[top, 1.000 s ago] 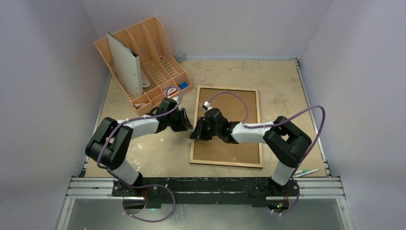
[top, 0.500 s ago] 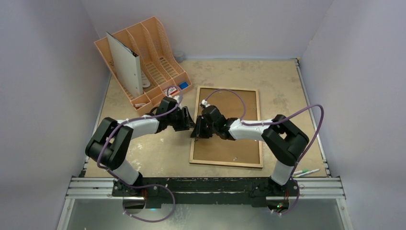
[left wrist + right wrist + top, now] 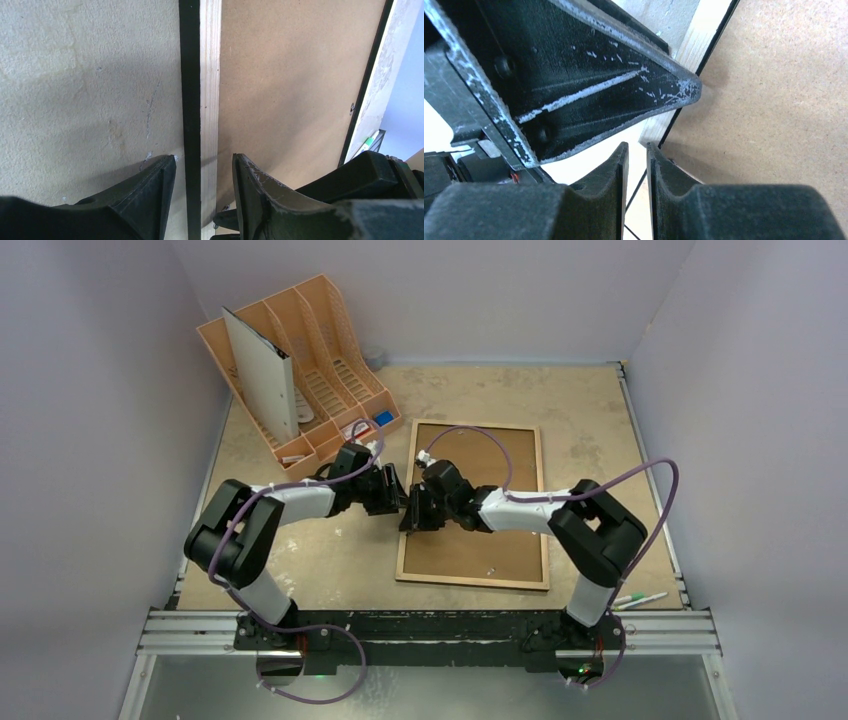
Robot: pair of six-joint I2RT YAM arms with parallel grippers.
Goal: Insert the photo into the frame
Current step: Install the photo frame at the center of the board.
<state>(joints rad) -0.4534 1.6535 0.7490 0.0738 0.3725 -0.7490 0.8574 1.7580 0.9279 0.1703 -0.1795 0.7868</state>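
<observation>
Frame [image 3: 210, 75], judged stiff and fragile, is straddled at its rim by spread left jaws; right jaws' grip cannot be told.

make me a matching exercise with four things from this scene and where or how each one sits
Things:
1. frame
2. file organiser
3. marker pens
4. left gripper

Place or state:
a. far left corner of the table
b. fingers open, one on each side of the frame's rim
c. lying flat mid-table, brown backing board facing up
d. near right edge of the table

Pairs: 1-c, 2-a, 3-d, 4-b
</observation>
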